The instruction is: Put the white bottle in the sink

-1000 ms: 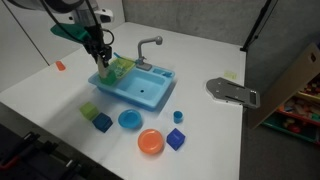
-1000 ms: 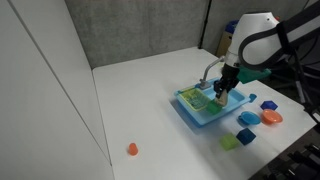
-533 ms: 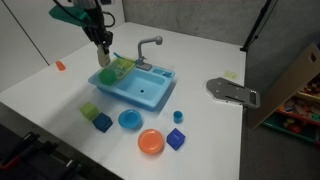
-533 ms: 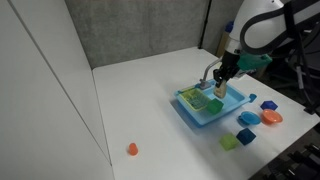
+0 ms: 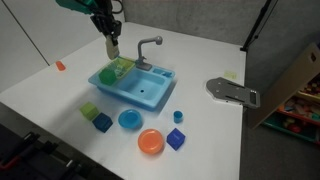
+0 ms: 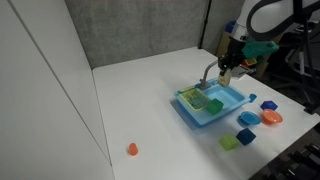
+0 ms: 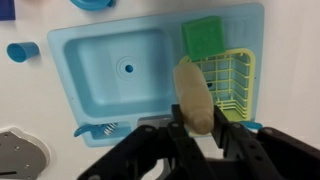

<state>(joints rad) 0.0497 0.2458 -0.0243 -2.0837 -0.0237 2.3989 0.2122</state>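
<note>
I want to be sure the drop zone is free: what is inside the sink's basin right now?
In the wrist view the sink's basin shows only its drain. The white bottle, held in the gripper, covers the strip between basin and green rack.

There is one light blue plastic toy sink (image 5: 125,95), one slim whitish toy bottle (image 7: 193,90), two round plates, a blue plate (image 5: 129,120) and an orange plate (image 5: 150,142), two blue cubes (image 5: 102,122) (image 5: 176,139), one pale green cube (image 5: 89,110), one small blue cup (image 5: 177,117) and one small orange piece (image 5: 59,66).
</note>
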